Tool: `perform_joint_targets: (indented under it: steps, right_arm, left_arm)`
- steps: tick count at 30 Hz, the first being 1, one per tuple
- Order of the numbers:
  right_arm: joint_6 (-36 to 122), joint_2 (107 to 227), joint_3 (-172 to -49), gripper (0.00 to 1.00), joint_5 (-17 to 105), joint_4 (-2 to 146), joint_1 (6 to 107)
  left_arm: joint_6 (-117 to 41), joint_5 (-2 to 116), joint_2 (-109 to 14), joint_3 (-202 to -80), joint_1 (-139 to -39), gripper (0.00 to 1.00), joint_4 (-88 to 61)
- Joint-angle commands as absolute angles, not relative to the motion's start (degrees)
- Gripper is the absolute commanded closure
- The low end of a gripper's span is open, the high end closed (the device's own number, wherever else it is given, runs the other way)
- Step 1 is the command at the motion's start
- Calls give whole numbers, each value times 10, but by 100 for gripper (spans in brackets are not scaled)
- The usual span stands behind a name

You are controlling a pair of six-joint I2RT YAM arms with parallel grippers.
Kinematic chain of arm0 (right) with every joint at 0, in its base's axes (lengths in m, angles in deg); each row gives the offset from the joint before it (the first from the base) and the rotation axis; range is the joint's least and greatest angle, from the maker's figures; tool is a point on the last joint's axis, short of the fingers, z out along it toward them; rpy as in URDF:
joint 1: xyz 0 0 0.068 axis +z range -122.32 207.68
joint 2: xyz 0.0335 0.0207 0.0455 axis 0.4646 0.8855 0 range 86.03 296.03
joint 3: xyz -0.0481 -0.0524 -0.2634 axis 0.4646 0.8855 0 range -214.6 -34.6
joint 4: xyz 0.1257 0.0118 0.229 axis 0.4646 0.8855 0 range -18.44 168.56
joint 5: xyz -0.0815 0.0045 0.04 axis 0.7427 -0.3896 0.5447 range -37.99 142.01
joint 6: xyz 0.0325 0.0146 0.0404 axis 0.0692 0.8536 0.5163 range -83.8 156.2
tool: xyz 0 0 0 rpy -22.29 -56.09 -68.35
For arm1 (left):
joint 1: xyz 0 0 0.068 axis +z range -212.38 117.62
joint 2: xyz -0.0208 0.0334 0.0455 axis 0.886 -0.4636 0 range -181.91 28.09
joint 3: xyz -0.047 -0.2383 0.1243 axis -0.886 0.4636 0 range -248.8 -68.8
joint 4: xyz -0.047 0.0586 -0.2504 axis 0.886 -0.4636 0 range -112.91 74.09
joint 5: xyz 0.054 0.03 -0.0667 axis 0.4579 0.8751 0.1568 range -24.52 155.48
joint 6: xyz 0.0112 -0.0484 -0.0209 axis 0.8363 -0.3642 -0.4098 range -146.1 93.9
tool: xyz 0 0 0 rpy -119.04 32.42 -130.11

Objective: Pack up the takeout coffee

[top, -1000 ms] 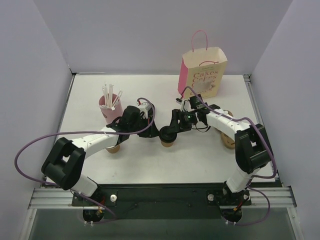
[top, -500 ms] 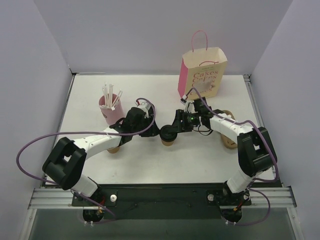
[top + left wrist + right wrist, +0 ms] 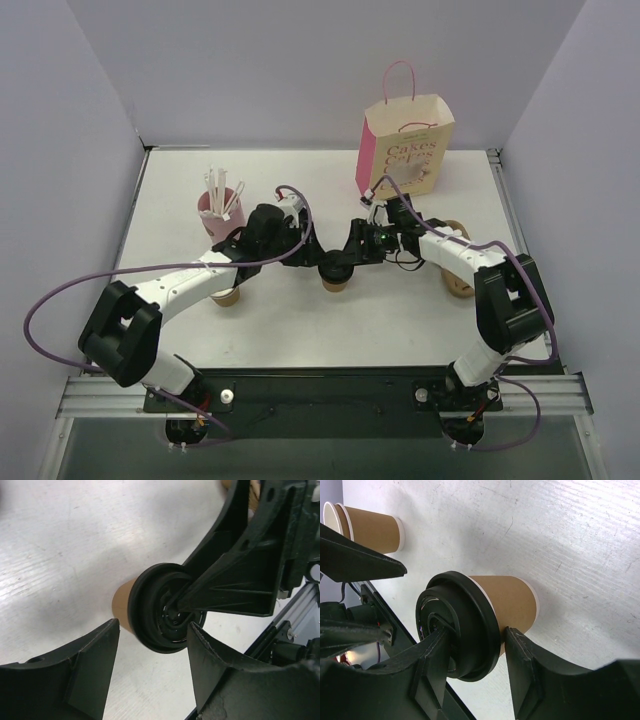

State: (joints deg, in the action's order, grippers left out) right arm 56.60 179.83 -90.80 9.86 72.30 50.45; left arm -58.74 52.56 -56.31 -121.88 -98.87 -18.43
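Observation:
The takeout coffee (image 3: 335,283), a brown paper cup with a black lid, stands mid-table. It also shows in the right wrist view (image 3: 510,600) and the left wrist view (image 3: 145,605). My right gripper (image 3: 346,262) (image 3: 477,636) is shut on it, with one finger on the lid's top and the other against the cup wall under the rim. My left gripper (image 3: 303,254) (image 3: 152,640) is open and empty, just left of the cup, with its fingers short of the lid.
A pink and cream paper bag (image 3: 405,150) stands open at the back right. A pink cup of white straws (image 3: 222,215) is at the back left. Lidless brown cups sit under the left arm (image 3: 228,295) (image 3: 370,527) and beside the right arm (image 3: 458,282).
My left gripper has drawn back a little from the cup and its arm has shifted toward the back. My right gripper has closed in on the cup's lid; the cup stays in place.

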Motion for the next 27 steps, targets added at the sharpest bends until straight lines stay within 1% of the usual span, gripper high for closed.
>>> perform_joint_targets:
  steps: [1, 6, 15, 19, 22, 25, 27]
  right_arm:
    - [554, 1790, -916, 55, 125, 769, 513]
    - [563, 1779, -924, 53, 109, 768, 513]
    - [578, 1745, -931, 42, 102, 773, 505]
    - [584, 1723, -933, 41, 93, 773, 497]
    - [589, 1707, -932, 41, 98, 775, 487]
    - [591, 1693, -928, 45, 124, 785, 477]
    - [591, 1687, -925, 50, 144, 792, 468]
  left_arm:
    - [-575, 468, -582, -1223, -989, 34, -110]
    - [-569, 478, -618, -1221, -992, 36, -117]
    - [-547, 530, -639, -1216, -1005, 39, -147]
    - [-543, 539, -640, -1208, -1005, 40, -149]
    - [-542, 541, -639, -1205, -1005, 39, -149]
    - [-541, 543, -637, -1202, -1005, 40, -149]
    - [-540, 541, -636, -1200, -1005, 40, -149]
